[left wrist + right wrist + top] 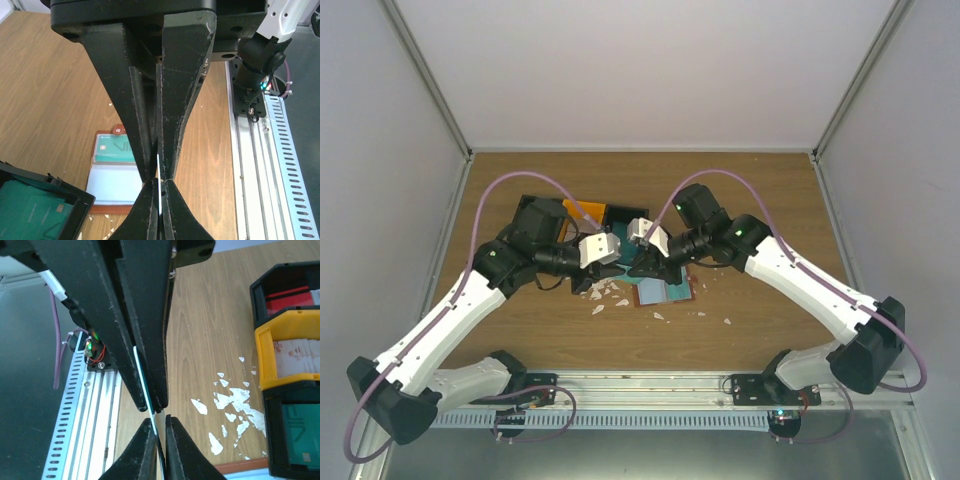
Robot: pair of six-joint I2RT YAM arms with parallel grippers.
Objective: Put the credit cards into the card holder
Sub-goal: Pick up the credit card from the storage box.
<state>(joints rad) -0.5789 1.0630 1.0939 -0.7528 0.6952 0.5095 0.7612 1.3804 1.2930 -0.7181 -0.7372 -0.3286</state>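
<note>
One credit card (158, 184) is held edge-on above the worktop (50, 90), and two pincers are closed on it. The left pincer (159, 172) is clamped tight on one end, and the right pincer (156, 409) is set narrow on the other, tip to tip with the first.

One card holder (110, 187) is laid open on the worktop near the middle, below and beside the meeting pincers. One teal card (114, 150) is seated in one of its halves.

Three bins are counted to the far left of it:
- a black bin (259, 295) with a red card (287, 292);
- a yellow bin (264, 355) with white-pinkish cards (300, 352);
- a second black bin (272, 440), nearest the card holder, with teal cards (295, 432).

White scraps (232, 400), too many to be counted surely, are scattered between the bins and the card holder. A slotted metal rail (280, 150) is fixed along the near edge.

From above, the card holder is partly covered by the right arm's wrist. The bins are largely covered by the left arm, and only part of the yellow bin and much of the black bin with teal cards are shown there. How many cards are stacked in each bin cannot be told. The face of the credit card is partly seen from above; only its thin edge is seen from the wrists.
</note>
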